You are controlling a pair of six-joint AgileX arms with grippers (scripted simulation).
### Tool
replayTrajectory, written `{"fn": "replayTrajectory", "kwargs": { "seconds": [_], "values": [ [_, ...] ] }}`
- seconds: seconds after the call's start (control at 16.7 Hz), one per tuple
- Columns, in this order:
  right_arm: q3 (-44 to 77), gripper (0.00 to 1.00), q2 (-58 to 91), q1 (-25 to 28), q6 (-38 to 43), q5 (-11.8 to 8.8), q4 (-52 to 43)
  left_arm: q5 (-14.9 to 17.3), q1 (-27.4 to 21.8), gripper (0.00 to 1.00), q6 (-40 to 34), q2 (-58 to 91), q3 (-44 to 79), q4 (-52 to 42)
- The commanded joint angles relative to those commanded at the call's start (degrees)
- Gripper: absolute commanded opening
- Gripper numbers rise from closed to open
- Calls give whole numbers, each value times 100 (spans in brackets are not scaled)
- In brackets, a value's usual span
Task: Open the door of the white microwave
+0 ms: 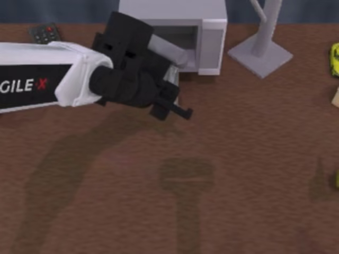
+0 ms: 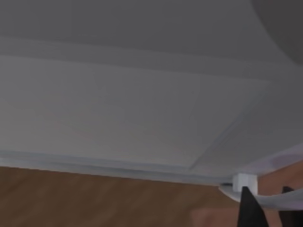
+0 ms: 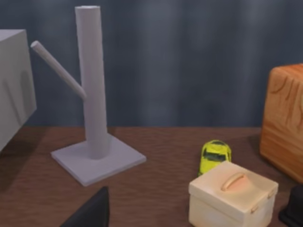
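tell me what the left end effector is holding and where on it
It cannot be told for sure. The left end effector sits at the free edge of the partly open door of the white microwave, but no view shows a closed grip.

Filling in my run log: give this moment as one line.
door: partly open | left claw: at door's edge | white microwave: top centre | right arm: parked

The left arm point(image 1: 79, 74) hides most of the door point(image 1: 177, 55); remote point(image 1: 45, 33) partly covered.
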Motion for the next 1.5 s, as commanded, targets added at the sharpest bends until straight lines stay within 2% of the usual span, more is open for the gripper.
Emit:
{"fn": "replayTrajectory", "kwargs": {
  "seconds": [0.24,1.5],
  "values": [
    [0,100,0,0,0,0,0,157,122,0,240,-77,-83,-6],
    [0,100,0,0,0,0,0,157,123,0,241,-77,-83,-6]
  ]
}}
